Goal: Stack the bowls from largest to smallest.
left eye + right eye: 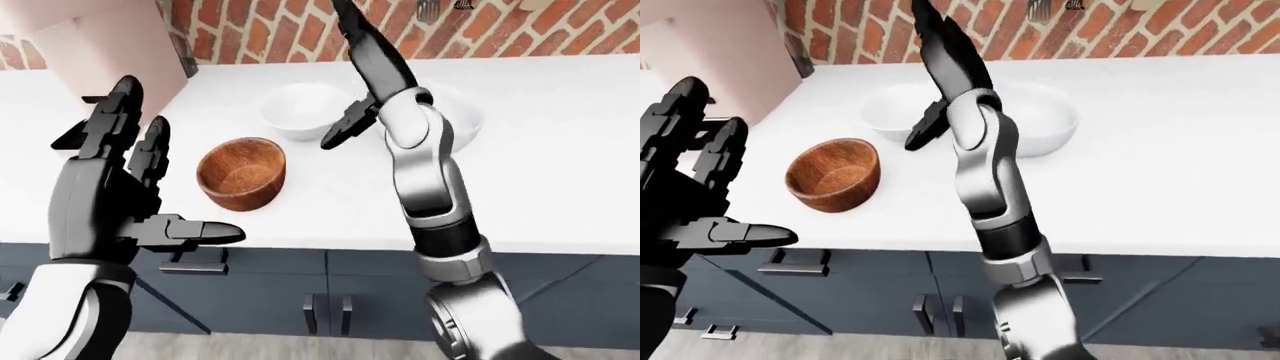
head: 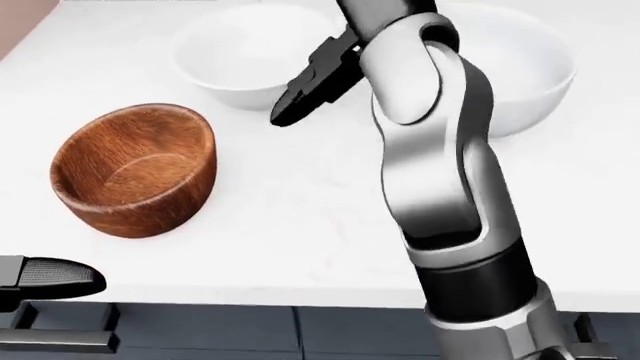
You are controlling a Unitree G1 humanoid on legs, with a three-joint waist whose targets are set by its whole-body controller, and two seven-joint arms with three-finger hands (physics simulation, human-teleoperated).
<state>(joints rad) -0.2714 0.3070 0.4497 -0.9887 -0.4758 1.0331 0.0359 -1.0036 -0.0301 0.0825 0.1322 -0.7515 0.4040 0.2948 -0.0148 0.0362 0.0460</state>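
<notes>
A brown wooden bowl [image 2: 135,169] stands on the white counter [image 2: 300,225] at the left. A white bowl [image 2: 250,56] stands above it in the head view. A wider white bowl [image 2: 525,67] stands to the right, partly hidden by my right forearm. My right hand [image 1: 352,82] is open and empty, raised over the gap between the two white bowls, with fingers pointing up and thumb [image 2: 300,97] pointing down-left. My left hand [image 1: 175,172] is open and empty, held off the counter's near edge, to the left of the wooden bowl.
A pink cabinet side [image 1: 100,45] stands at the counter's left end. A brick wall [image 1: 500,30] runs behind the counter. Dark blue drawers with handles [image 1: 330,300] are below the counter edge.
</notes>
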